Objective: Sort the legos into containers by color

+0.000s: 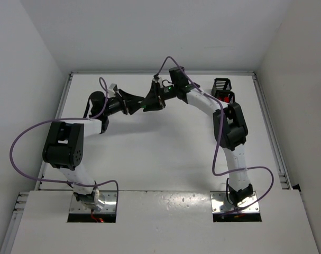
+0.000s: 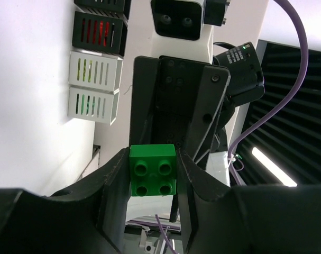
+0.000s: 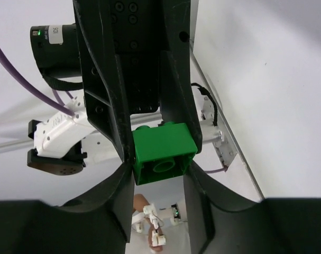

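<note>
left gripper (image 2: 152, 157) meeting right gripper (image 3: 159, 168), lego (image 3: 163, 148) between

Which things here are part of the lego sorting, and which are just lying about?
In the job: green lego, clamped by both the left gripper and the right gripper; four slatted bins.
Lying about: purple cables, rig wiring only.
</note>
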Controlling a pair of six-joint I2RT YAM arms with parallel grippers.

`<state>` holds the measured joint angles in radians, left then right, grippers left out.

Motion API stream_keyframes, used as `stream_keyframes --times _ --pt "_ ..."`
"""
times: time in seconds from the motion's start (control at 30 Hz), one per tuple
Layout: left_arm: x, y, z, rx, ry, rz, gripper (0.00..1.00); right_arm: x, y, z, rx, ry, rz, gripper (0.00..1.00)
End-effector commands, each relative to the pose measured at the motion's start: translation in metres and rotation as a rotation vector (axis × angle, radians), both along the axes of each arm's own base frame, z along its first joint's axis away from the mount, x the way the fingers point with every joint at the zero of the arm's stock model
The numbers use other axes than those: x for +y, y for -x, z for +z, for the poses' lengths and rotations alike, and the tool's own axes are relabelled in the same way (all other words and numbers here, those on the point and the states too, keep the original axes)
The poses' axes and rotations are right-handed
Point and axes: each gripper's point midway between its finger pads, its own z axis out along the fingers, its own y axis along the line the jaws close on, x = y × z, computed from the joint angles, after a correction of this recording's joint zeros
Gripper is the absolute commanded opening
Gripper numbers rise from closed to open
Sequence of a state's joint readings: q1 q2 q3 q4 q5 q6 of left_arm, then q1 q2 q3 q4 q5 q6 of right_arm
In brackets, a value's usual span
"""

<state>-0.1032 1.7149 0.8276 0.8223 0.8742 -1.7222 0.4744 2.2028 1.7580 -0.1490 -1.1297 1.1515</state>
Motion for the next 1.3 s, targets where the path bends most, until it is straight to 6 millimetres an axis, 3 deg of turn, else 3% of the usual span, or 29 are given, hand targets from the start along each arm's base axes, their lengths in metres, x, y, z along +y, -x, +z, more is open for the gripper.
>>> stream_keyframes --times 0.0,0.17,0.27,0.4,0.43,0.5,0.6,0.67,0.7,0.73,0.77,0.8,0.83,0.93,0.97,1.0,1.13,1.27 --pt "-0.004 0.006 0.005 -0.03 0.002 -0.015 0.0 0.007 0.001 0.022 -0.065 -0.057 0.033 0.35" --pt "-0.003 0.004 0.005 -0.03 0.001 -0.006 0.0 0.007 0.0 0.022 -0.073 -0.061 0.033 0.08" --pt "-0.003 0.005 0.006 -0.035 -0.005 -0.006 0.01 0.007 0.0 0.021 -0.096 -0.064 0.038 0.0" --pt "0.0 0.006 0.002 -0.052 -0.047 0.0 0.67 0.002 0.009 0.035 -0.166 -0.097 0.065 0.0" --pt "0.001 0.008 0.002 -0.055 -0.058 -0.002 0.89 0.001 0.013 0.038 -0.182 -0.107 0.074 0.0" --pt "0.007 0.004 -0.004 -0.053 -0.096 0.018 1.0 -0.009 0.018 0.033 -0.187 -0.104 0.076 0.0" --pt "0.018 0.001 -0.007 -0.069 -0.157 0.042 1.0 -0.029 0.031 0.035 -0.219 -0.095 0.074 0.0" --pt "0.032 -0.004 -0.012 -0.068 -0.201 0.072 1.0 -0.046 0.045 0.025 -0.196 -0.064 0.072 0.0" --pt "0.036 -0.006 -0.008 -0.087 -0.219 0.078 1.0 -0.059 0.048 0.036 -0.242 -0.052 0.047 0.0" --pt "0.04 -0.008 -0.011 -0.123 -0.263 0.076 1.0 -0.074 0.058 0.017 -0.247 0.011 0.044 0.0" --pt "0.045 -0.012 -0.01 -0.115 -0.292 0.074 1.0 -0.086 0.062 0.014 -0.266 0.052 0.03 0.0" --pt "0.05 -0.016 -0.013 -0.122 -0.323 0.075 1.0 -0.107 0.062 0.024 -0.325 0.089 -0.009 0.0" --pt "0.052 -0.017 -0.014 -0.191 -0.39 0.055 1.0 -0.129 0.069 0.003 -0.376 0.221 -0.007 0.0" --pt "0.053 -0.029 -0.016 -0.253 -0.5 -0.025 1.0 -0.188 0.073 -0.017 -0.546 0.508 -0.053 0.0" --pt "0.05 -0.025 -0.027 -0.279 -0.568 -0.088 1.0 -0.202 0.08 -0.022 -0.542 0.567 -0.06 0.0" --pt "0.045 -0.034 -0.016 -0.338 -0.598 -0.111 1.0 -0.227 0.082 -0.035 -0.536 0.674 -0.088 0.0" --pt "0.044 -0.05 0.0 -0.488 -0.786 -0.109 1.0 -0.285 0.099 -0.039 -0.582 0.9 -0.094 0.0" --pt "0.045 -0.061 0.009 -0.553 -0.997 -0.082 1.0 -0.325 0.113 -0.044 -0.523 1.036 -0.071 0.0"
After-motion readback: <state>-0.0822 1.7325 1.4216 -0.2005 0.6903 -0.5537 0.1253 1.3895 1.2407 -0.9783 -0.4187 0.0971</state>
